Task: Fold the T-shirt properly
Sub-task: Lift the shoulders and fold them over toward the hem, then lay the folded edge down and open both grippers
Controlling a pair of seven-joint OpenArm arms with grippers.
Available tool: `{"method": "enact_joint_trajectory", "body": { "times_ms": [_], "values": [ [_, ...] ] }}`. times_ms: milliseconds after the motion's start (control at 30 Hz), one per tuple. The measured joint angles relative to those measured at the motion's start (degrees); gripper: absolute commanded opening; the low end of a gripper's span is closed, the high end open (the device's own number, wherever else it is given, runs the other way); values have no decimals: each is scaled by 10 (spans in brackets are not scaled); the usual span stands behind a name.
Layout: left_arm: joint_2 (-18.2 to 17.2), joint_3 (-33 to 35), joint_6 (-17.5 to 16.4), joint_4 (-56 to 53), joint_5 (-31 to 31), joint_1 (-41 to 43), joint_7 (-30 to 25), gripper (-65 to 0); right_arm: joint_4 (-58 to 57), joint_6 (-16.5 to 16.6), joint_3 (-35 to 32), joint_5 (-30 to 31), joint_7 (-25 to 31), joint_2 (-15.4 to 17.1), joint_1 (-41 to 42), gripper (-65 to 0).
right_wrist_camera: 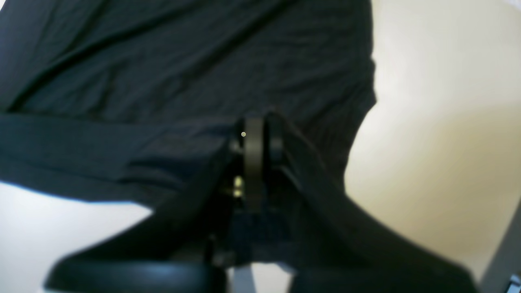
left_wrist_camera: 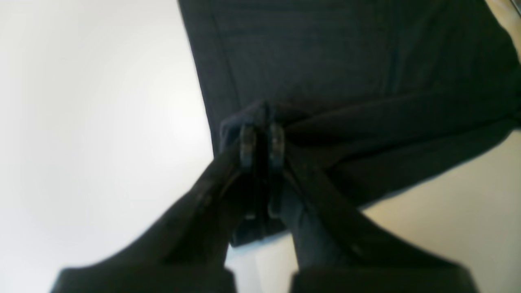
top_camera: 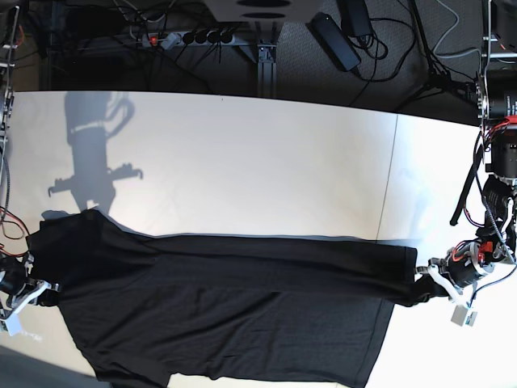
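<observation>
Black knit fabric of the T-shirt (top_camera: 234, 311) spans the white table (top_camera: 266, 162) in the base view, stretched as a wide band along the table's near edge, its lower part draping toward that edge. At the T-shirt's left end in this view, the right gripper (top_camera: 36, 287) is clamped on a bunched corner of cloth; at the T-shirt's right end, the left gripper (top_camera: 424, 289) is likewise clenched on the opposite corner. Only this view shows both ends at once, along with a shadow of an arm on the table beyond the T-shirt and a tangle of cables (top_camera: 363, 48) past the table's far edge.

Left wrist view: the left gripper (left_wrist_camera: 262, 140), jaws pressed nearly together, pinches a gathered fold of the T-shirt (left_wrist_camera: 346, 61), with creases radiating away from the pinch and bare table (left_wrist_camera: 81, 122) to the left of the cloth.

Right wrist view: the right gripper (right_wrist_camera: 260, 142), jaws likewise nearly together, grips a fold of the T-shirt (right_wrist_camera: 183, 61); wrinkles run diagonally across the cloth, and table surface (right_wrist_camera: 439, 122) lies to the cloth's right. No print is visible in any view.
</observation>
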Motion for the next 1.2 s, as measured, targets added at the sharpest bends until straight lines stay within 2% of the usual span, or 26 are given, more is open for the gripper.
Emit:
{"method": "enact_joint_trajectory", "body": {
  "times_ms": [133,267,300,467,500,533,600,633,667,800,900,967,1000,1033,1133,1200],
  "values": [
    [2,3,0,-38,12,-17,-33,-650,-19,0,1,-65,26,-23,13,-650],
    [2,36,0,-47,28,-26,-50,-650,-38,0,0,-117,66,-45,17,-650],
    [1,50,0,-47,33,-31,-56,-630,-40,0,0,-130,78,-48,17,-650],
    [2,112,0,-47,62,-47,-99,-397,-58,0,1,-171,113,-61,17,-650],
    [3,119,0,-47,64,-50,-98,-355,-61,0,1,-170,120,-64,17,-567],
    [3,125,0,-47,62,-51,-98,-334,-63,0,1,-170,126,-66,16,-448],
    [5,130,0,-47,64,-54,-98,-332,-66,0,1,-167,133,-66,16,-267],
    [6,130,0,-47,64,-56,-98,-332,-66,0,1,-166,134,-64,17,-225],
    [7,130,0,-47,64,-57,-97,-332,-66,0,1,-164,134,-63,17,-215],
    [17,130,0,-47,51,-79,-77,-333,-66,0,1,-130,140,-62,16,-216],
    [38,130,9,-47,42,-94,-50,-335,-66,0,3,-118,144,-64,17,-218],
    [56,130,20,-47,60,-94,-48,-335,-66,0,3,-121,144,-64,17,-225],
    [65,130,26,-47,71,-92,-48,-336,-68,0,3,-128,144,-64,16,-269],
    [73,130,40,-47,89,-90,-49,-336,-70,0,3,-137,144,-67,16,-348],
    [96,130,100,-56,133,-82,-47,-350,-81,0,3,-142,143,-74,7,-650],
    [109,130,114,-74,163,-79,-54,-437,-99,0,3,-147,142,-78,6,-650]
  ]
}}
